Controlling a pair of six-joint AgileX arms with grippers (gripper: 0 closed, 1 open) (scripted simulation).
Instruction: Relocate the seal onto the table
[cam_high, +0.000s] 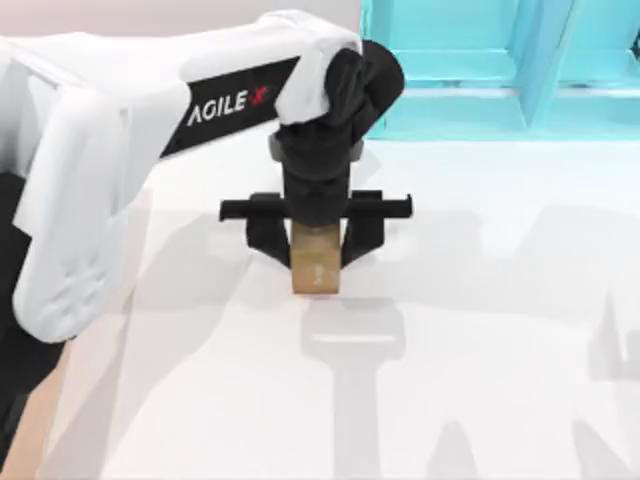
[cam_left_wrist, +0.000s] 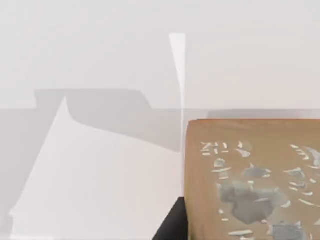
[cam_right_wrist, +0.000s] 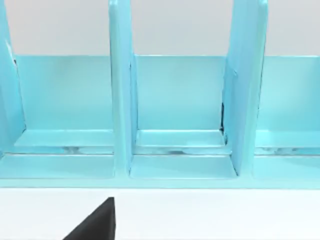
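The table (cam_high: 480, 350) is white, smooth and glossy. The seal (cam_high: 316, 262) looks like tan matt wood, with a worn, flaky pale mark on one face. The shelf (cam_right_wrist: 175, 100) is smooth turquoise with a slight sheen, and the left gripper (cam_high: 316, 238) looks matt black.

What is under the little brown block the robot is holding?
Just the white table, with a shadow on it. The left gripper holds the seal; I cannot tell whether its bottom touches the table.

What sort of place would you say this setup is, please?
Probably a simulated tabletop workbench rather than a real room: a plain white glossy table, a turquoise shelf unit with open compartments at its far edge, and the left gripper of an AgileX arm holding a tan seal above the surface.
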